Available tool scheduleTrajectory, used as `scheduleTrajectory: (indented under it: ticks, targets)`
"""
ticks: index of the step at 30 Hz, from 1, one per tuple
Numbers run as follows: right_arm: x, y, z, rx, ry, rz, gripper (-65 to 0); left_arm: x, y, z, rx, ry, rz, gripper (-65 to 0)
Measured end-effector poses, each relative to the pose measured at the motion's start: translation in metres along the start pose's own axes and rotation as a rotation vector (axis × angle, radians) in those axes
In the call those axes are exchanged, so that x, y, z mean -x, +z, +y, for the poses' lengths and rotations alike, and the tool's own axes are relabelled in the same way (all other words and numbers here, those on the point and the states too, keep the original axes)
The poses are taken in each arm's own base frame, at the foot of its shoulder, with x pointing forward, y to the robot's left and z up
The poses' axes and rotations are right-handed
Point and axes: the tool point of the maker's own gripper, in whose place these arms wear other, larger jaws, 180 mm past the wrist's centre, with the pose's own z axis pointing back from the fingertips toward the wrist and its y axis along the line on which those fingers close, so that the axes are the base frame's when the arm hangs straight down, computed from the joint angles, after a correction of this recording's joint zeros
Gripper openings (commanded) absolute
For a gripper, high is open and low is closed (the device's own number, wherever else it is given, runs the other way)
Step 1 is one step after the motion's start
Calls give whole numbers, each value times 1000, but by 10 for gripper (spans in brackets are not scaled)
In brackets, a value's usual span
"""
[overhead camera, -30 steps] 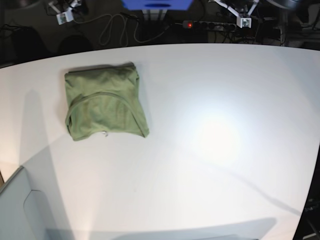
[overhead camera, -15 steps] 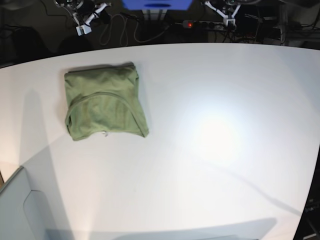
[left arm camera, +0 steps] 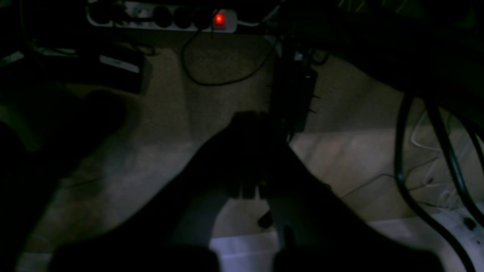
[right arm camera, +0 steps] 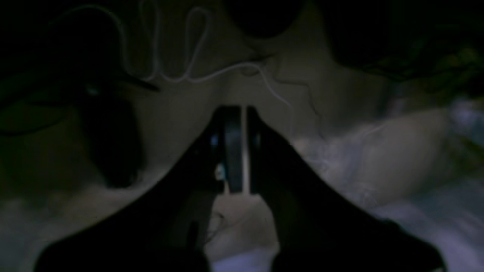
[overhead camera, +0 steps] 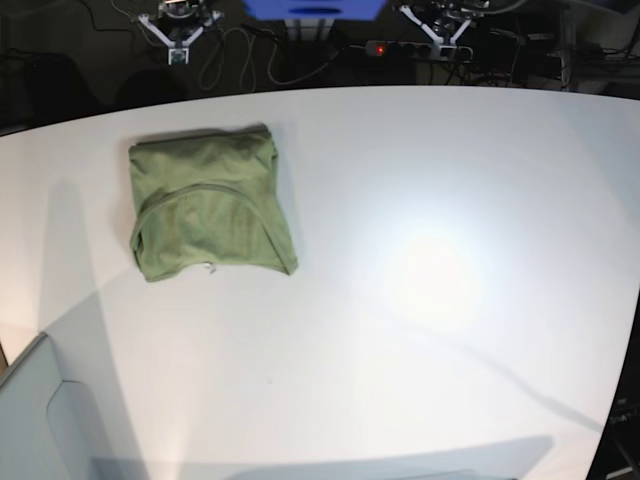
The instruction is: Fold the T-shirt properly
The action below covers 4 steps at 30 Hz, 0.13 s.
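The sage-green T-shirt [overhead camera: 208,205] lies folded into a compact rectangle on the white table [overhead camera: 420,250], at the back left in the base view. It is slightly wrinkled, with a curved hem line across it. Both grippers hang beyond the table's far edge, well away from the shirt. My right gripper [overhead camera: 178,52] is at the top left, my left gripper [overhead camera: 447,46] at the top right. In the dark wrist views both the left gripper [left arm camera: 251,115] and the right gripper [right arm camera: 244,110] show their fingers together and empty. The shirt is out of both wrist views.
A power strip with a red light [overhead camera: 378,49] and cables [overhead camera: 230,55] lie on the floor behind the table; the strip also shows in the left wrist view [left arm camera: 218,19]. A grey panel [overhead camera: 40,420] stands at the front left corner.
Both grippers have swung inward behind the table's far edge, the right one toward the base view's right, the left one toward its left. The T-shirt has not moved.
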Motion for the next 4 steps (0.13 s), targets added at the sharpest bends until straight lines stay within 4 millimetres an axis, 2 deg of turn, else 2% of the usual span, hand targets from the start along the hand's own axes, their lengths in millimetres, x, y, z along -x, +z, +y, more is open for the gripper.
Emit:
scheduleTrajectory:
  ticks: [4]
  targets:
    - [0,-1,11,9,67,-13,-649,-3,-1,-2,3,2,-8,-650]
